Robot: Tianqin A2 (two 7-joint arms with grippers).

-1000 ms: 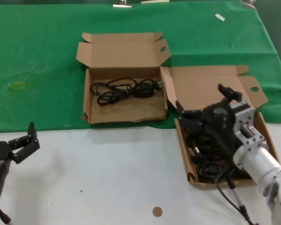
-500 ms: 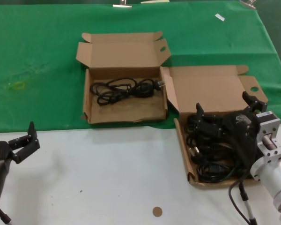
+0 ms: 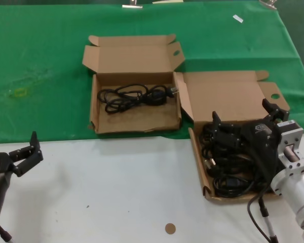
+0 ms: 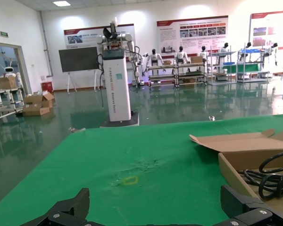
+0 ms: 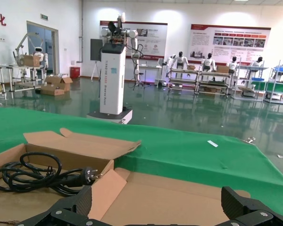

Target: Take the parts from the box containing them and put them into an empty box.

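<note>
Broadly, the table (image 3: 116,192) carries a green cloth (image 3: 40,66) over its far half and bare white surface near the robot. On the cloth sits the box with the low ragged front wall (image 3: 134,109), lid open, already holding one coiled cord (image 3: 137,96) along its back wall. Just beside it, toward the robot's right and straddling the cloth's edge, lies the straight-walled supply box (image 3: 200,169), lid also open, packed with a dark tangle of cords (image 3: 228,182).

The right end effector (image 3: 241,119) hangs over the rear of that supply box, fingers spread wide apart and gripping nothing; in its own wrist view both fingertips frame the lid and the neighbouring box beyond. The left end effector (image 3: 26,152) waits at the table's near left edge, well apart from both boxes, likewise released and empty.

The right arm has drawn back and is standing still: one cord delivered, many left. Next, the right arm would need to descend into the pile and close on a single coil or plug. The loops overlap heavily, so a grip might drag neighbouring cords up with it; a chunky plug probably offers the surest hold
</note>
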